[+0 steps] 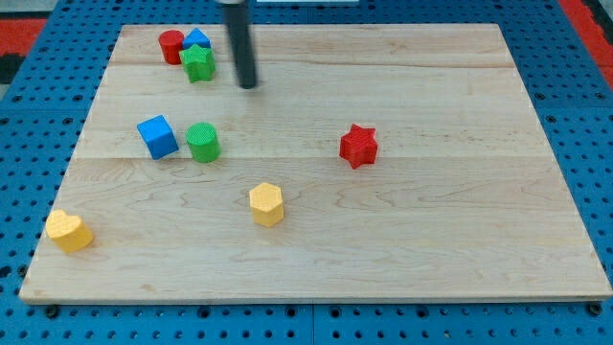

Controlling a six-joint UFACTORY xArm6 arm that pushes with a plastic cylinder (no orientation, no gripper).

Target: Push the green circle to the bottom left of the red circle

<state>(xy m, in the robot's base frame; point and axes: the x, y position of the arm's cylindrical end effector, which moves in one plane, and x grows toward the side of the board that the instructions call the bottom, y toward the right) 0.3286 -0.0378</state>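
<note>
My tip (248,84), the lower end of the straight dark rod, rests on the pale wooden board (431,240) near its top edge. It has no fingers to open or close, and it holds nothing and touches no block.

The green cylindrical block (203,142), the task's green circle, lies below my tip and a little to its left, just beside the blue cube (157,136) on its left. The red cylindrical block (171,46) sits up and to the left of my tip, in a tight cluster with the small blue block (197,39), whose shape I cannot make out, and the green star-shaped block (199,63).

To do this step well, I judge my tip should come round to the lower right of the green cylinder and push up and leftward, steering clear of the blue cube and stopping short of the green star.

The target spot lies well in from the board's left edge, so there is room there. The red star (358,146), yellow hexagonal block (267,203) and yellow heart-like block (69,231) all lie well apart from that path
</note>
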